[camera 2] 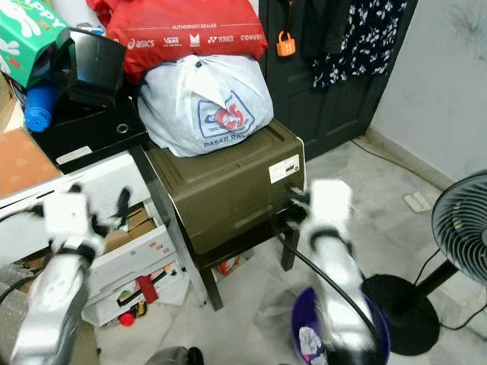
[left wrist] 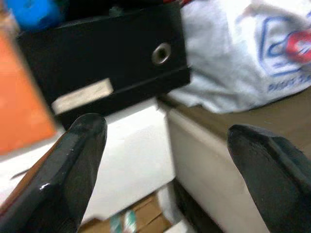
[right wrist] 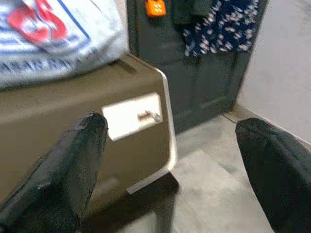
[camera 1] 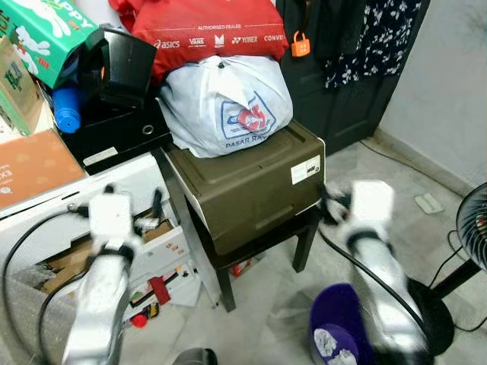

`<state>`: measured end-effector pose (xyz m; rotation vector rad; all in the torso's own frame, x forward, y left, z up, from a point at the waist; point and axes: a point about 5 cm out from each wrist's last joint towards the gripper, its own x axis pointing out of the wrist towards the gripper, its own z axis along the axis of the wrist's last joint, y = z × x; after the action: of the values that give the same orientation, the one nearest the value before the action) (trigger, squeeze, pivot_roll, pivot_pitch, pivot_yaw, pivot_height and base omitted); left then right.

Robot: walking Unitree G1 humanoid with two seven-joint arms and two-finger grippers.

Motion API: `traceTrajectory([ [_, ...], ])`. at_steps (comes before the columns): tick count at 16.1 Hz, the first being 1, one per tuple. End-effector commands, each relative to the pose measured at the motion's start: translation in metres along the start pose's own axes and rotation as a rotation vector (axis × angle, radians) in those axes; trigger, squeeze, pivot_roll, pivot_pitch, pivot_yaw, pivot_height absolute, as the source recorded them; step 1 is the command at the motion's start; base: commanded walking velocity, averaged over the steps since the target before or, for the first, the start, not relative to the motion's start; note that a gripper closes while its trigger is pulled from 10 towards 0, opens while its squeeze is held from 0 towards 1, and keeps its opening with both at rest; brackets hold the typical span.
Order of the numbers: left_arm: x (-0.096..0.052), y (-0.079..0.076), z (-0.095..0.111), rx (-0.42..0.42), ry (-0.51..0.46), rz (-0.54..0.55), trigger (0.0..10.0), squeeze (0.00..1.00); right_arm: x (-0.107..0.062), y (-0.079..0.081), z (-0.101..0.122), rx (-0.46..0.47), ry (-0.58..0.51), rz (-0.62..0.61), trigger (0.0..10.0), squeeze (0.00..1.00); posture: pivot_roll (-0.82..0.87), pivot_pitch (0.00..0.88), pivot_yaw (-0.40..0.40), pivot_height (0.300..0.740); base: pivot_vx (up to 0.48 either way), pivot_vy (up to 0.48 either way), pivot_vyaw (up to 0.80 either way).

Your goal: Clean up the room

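My left gripper [camera 1: 133,199] is raised in front of a white drawer unit [camera 1: 46,205], open, with nothing between its fingers [left wrist: 73,165]. On the other side, my right gripper [camera 1: 329,207] hangs open and empty beside the right corner of an olive-brown storage box [camera 1: 243,182]. That box rests on a black stool [camera 1: 304,243]. A white plastic bag [camera 1: 224,106] with a red and blue logo lies on the box, and a red bag [camera 1: 205,30] is behind it. The right wrist view looks at the box's white label [right wrist: 131,116].
A purple bucket [camera 1: 335,304] holding cloths stands on the floor under my right arm. A black fan [camera 1: 473,224] stands at the right edge. A black box file [camera 1: 114,133], blue bottle [camera 1: 67,109], green carton [camera 1: 46,34] and orange box [camera 1: 34,163] crowd the left. A black door [camera 1: 335,99] is behind.
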<state>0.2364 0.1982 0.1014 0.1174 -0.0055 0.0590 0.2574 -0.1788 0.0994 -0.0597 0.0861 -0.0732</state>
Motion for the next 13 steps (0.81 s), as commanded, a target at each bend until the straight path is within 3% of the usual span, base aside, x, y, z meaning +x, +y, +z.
traceTrajectory([
  [1, -0.001, 0.004, 0.004, 0.005, -0.019, 0.009, 10.0, 0.00, -0.002, 0.002, 0.008, 0.007, -0.037, 0.017, 10.0, 0.00, -0.11, 0.000, 0.037, 0.740, 0.000, 0.000, 0.00],
  [3, -0.001, 0.003, 0.005, 0.002, -0.018, 0.015, 10.0, 0.00, -0.013, 0.004, 0.009, 0.011, -0.059, 0.046, 10.0, 0.00, -0.12, 0.000, 0.032, 0.740, 0.000, 0.000, 0.00],
  [5, 0.012, -0.003, 0.013, 0.011, -0.059, -0.004, 10.0, 0.00, -0.010, 0.009, 0.014, -0.018, -0.072, 0.057, 10.0, 0.00, -0.15, 0.000, 0.042, 0.740, 0.000, 0.000, 0.00],
  [9, 0.023, -0.010, 0.017, -0.010, -0.081, -0.025, 10.0, 0.00, 0.004, 0.020, 0.018, -0.057, -0.097, 0.107, 10.0, 0.00, -0.16, 0.000, 0.047, 0.740, 0.000, 0.000, 0.80],
  [13, 0.022, -0.014, 0.013, -0.016, -0.071, -0.039, 10.0, 0.00, 0.007, 0.026, 0.014, 0.006, -0.073, 0.124, 10.0, 0.00, -0.15, 0.000, 0.058, 0.740, 0.000, 0.000, 0.80],
])
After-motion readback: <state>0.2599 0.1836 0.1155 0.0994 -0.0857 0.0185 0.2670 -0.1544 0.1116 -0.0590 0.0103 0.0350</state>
